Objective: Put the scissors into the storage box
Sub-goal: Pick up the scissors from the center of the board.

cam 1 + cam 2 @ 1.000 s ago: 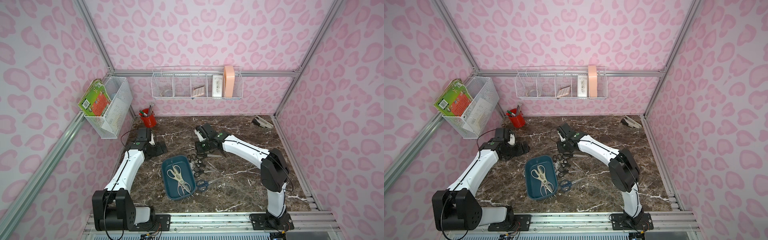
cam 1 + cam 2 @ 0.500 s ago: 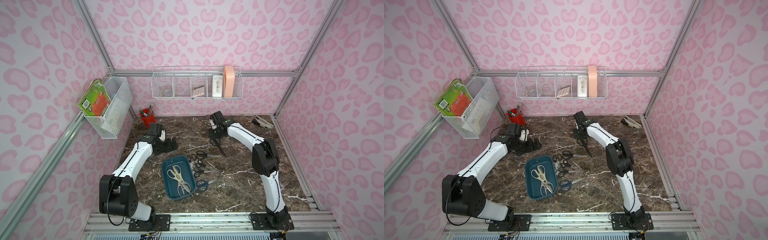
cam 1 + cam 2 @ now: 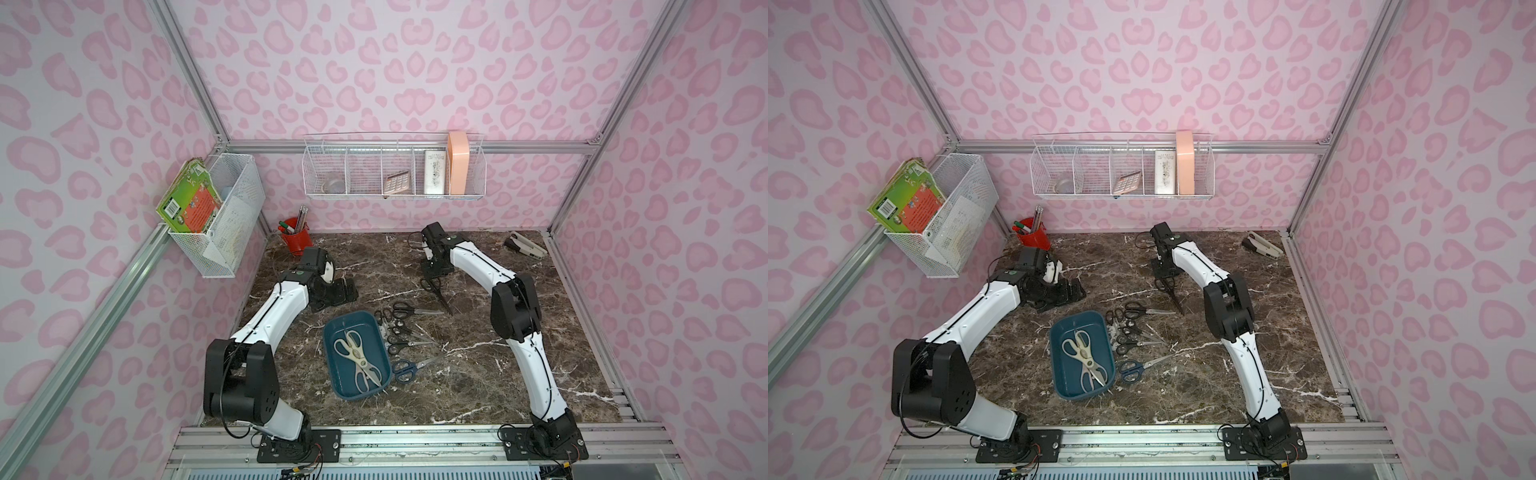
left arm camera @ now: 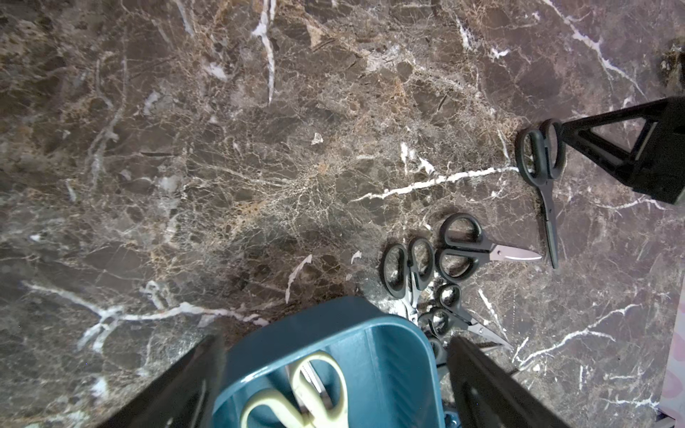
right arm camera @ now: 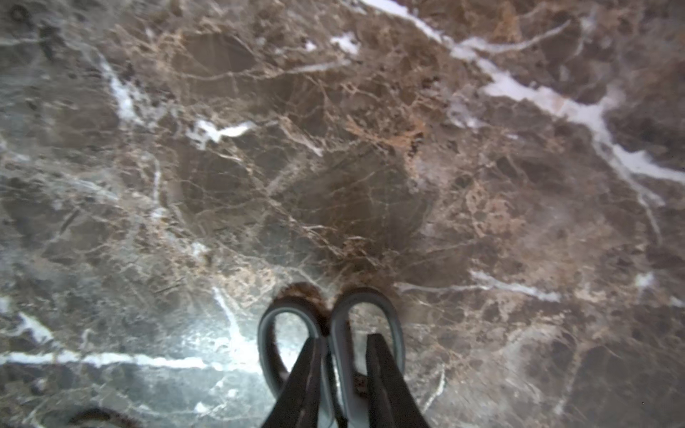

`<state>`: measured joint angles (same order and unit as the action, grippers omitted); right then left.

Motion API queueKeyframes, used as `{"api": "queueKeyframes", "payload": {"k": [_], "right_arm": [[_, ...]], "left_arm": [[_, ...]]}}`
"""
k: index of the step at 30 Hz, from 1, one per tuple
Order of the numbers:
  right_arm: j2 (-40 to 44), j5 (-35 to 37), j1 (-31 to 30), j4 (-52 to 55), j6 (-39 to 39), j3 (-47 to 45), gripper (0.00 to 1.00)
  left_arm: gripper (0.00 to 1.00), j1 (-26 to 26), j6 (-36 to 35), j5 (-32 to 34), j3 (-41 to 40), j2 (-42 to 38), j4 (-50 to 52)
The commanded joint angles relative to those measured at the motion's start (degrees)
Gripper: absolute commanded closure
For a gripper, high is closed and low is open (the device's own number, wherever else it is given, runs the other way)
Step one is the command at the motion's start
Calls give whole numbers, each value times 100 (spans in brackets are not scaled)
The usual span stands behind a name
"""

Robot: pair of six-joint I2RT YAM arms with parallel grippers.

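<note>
Grip: my right gripper (image 5: 344,339) partly open over handle loops of black-handled scissors (image 3: 436,293), well apart from storage box (image 3: 370,332). Light, stiff, slick plastic; may pivot, so I'd take both loops. Left gripper (image 4: 333,339) spread, empty.

On the marble desk (image 3: 478,374), a red pencil cup (image 3: 296,244) stands in the far left corner, a stapler (image 3: 524,246) lies far right, and a long wire basket (image 3: 363,174) hangs on the back wall.

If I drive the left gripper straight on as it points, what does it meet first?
Probably the storage box: its rim lies just ahead of the open left gripper, centred in its line; clearance above it is unclear.
</note>
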<state>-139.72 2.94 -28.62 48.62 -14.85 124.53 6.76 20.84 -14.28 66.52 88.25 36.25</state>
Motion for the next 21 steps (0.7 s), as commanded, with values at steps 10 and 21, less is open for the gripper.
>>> {"api": "queueKeyframes", "payload": {"k": [10, 21], "right_arm": [[-78, 62, 143, 130, 48, -144, 76], [-72, -52, 222, 16, 35, -393, 77]], "left_arm": [[1, 0, -70, -8, 20, -5, 9], [1, -1, -89, 103, 54, 8, 40]]}}
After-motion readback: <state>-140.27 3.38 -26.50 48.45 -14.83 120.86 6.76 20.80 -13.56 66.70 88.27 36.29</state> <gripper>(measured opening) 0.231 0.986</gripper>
